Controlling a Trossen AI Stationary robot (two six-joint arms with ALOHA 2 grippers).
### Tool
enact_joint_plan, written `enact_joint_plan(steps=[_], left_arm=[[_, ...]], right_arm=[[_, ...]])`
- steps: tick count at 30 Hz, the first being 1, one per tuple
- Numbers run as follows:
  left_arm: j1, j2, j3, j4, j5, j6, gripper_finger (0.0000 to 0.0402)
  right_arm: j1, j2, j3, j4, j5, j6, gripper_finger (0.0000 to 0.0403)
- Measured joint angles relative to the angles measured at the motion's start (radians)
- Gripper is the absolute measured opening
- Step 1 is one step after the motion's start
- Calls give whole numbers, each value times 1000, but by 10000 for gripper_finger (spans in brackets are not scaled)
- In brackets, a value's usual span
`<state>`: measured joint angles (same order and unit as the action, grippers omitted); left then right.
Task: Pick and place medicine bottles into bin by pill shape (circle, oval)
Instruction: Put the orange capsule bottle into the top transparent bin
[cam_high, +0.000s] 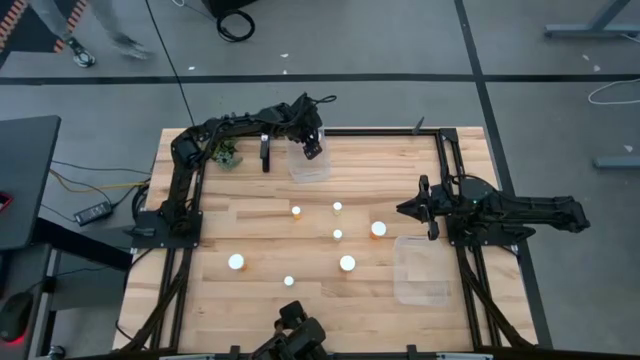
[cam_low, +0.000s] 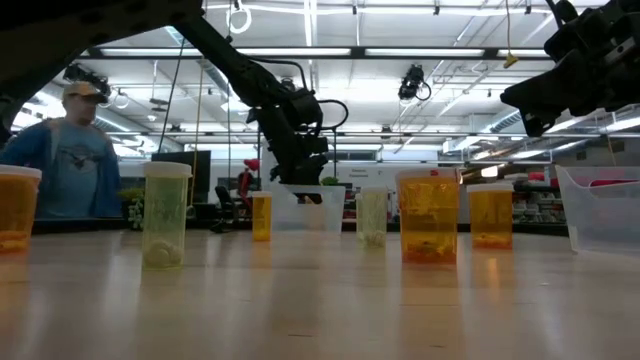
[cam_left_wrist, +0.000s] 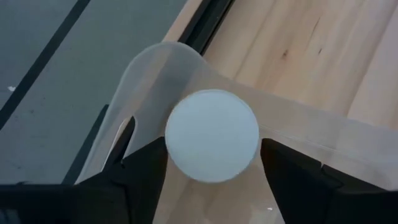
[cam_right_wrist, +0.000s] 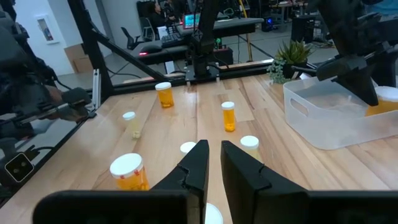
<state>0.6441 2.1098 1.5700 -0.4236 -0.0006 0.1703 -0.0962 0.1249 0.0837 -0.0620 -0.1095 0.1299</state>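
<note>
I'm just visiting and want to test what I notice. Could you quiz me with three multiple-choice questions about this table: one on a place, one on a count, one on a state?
1. The left gripper is above: A) the clear bin beside the plant; B) the right-hand bin; C) the floor.
2. How many medicine bottles stand on bare wood? A) three; B) seven; C) twelve.
3. The left gripper is: A) open, empty; B) shut on a white-capped bottle; C) out of view.

Answers: A, the high view shows it over that bin; B, seven white caps show from above; B, its wrist view shows the cap between its fingers.
</note>
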Motion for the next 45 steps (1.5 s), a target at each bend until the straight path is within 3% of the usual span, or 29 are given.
enact_joint_plan(steps=[10, 23, 30, 36, 45], left_arm=[[-4, -25, 16, -28, -15, 25, 290], [-61, -31, 176, -209, -41, 66, 291], [-154, -31, 227, -267, -14, 112, 289], [-246, -31, 244, -316, 71, 131, 271], [-412, -31, 245, -371, 78, 169, 260]], right_arm=[[0, 0, 0, 0, 0, 0, 49], [0, 0, 0, 0, 0, 0, 49], [0, 0, 0, 0, 0, 0, 49], [0, 0, 0, 0, 0, 0, 49], [0, 0, 0, 0, 0, 0, 49]])
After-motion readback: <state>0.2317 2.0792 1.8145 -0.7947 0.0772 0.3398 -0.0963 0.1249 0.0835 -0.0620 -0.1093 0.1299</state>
